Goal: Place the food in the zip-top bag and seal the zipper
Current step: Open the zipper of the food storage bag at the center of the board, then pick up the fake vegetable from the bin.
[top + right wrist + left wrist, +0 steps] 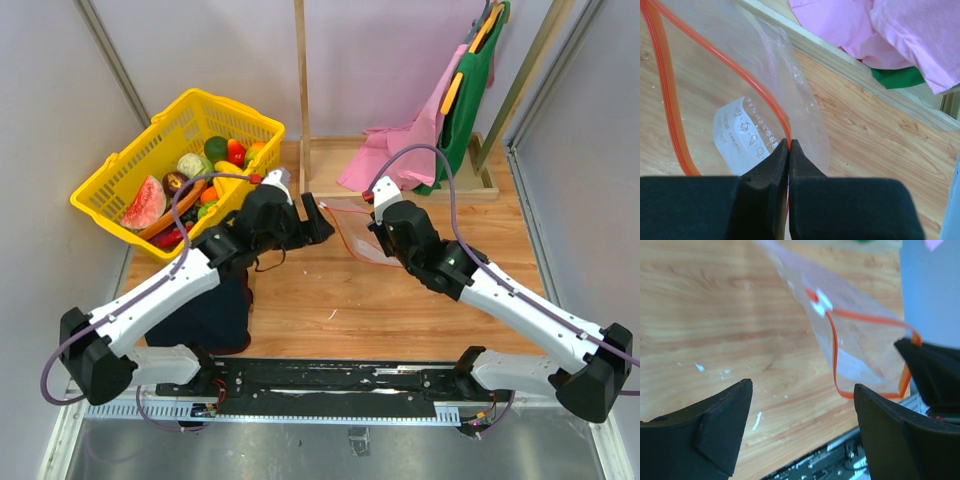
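The clear zip-top bag (352, 228) hangs open between the two arms above the wooden table. Its red-orange zipper (756, 86) forms an open loop, also seen in the left wrist view (834, 356). My right gripper (789, 143) is shut on the zipper strip and holds the bag's mouth up. My left gripper (802, 390) is open and empty, just left of the bag's mouth. The food (205, 172) lies in the yellow basket at the back left: green, orange, red and purple toy pieces and a watermelon slice.
The yellow basket (130, 160) stands at the back left. A wooden rack base (330, 160) with a pink cloth (400, 140) and a green garment (470, 90) is at the back right. A dark object (215, 315) lies under the left arm.
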`<state>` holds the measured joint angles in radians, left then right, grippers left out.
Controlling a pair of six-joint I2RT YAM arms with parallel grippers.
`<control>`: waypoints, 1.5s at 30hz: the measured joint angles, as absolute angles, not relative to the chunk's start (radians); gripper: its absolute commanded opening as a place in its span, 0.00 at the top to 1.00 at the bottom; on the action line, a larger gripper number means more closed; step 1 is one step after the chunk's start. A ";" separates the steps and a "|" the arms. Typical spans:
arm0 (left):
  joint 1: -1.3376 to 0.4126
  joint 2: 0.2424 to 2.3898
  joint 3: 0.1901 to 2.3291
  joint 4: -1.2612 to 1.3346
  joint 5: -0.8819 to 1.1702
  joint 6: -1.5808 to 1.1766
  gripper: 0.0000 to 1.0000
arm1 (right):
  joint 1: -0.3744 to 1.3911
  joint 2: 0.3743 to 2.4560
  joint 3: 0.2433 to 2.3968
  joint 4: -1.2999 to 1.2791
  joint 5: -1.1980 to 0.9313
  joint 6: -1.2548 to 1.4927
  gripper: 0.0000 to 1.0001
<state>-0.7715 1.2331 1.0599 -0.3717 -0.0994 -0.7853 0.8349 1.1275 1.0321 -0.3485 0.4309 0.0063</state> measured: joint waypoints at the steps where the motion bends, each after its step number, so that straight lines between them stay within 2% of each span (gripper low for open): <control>1: -0.751 1.222 1.081 -0.395 -0.106 -0.776 0.10 | 0.835 1.130 1.036 -0.353 0.437 0.009 0.99; 8: -0.527 1.184 1.258 -0.541 -0.146 -0.675 0.01 | 0.835 1.145 1.044 -0.377 0.446 0.025 0.99; 16: -0.260 1.218 1.406 -0.652 -0.104 -0.567 0.01 | 0.835 1.155 1.050 -0.385 0.447 0.030 0.99; 24: -0.008 1.404 1.427 -0.653 -0.003 -0.538 0.01 | 0.835 1.162 1.053 -0.387 0.446 0.031 0.99; 32: 0.077 1.574 1.433 -0.614 0.072 -0.540 0.01 | 0.835 1.177 1.053 -0.387 0.434 0.032 0.99; 42: 0.084 1.746 1.454 -0.549 0.169 -0.554 0.01 | 0.835 1.192 1.053 -0.386 0.410 0.035 0.99; 45: 0.084 1.777 1.468 -0.545 0.196 -0.558 0.04 | 0.835 1.201 1.053 -0.386 0.403 0.035 0.99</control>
<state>0.0841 1.7767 1.4685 -0.5449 0.1963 -0.5583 0.8349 1.2011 1.0527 -0.3862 0.4030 0.0349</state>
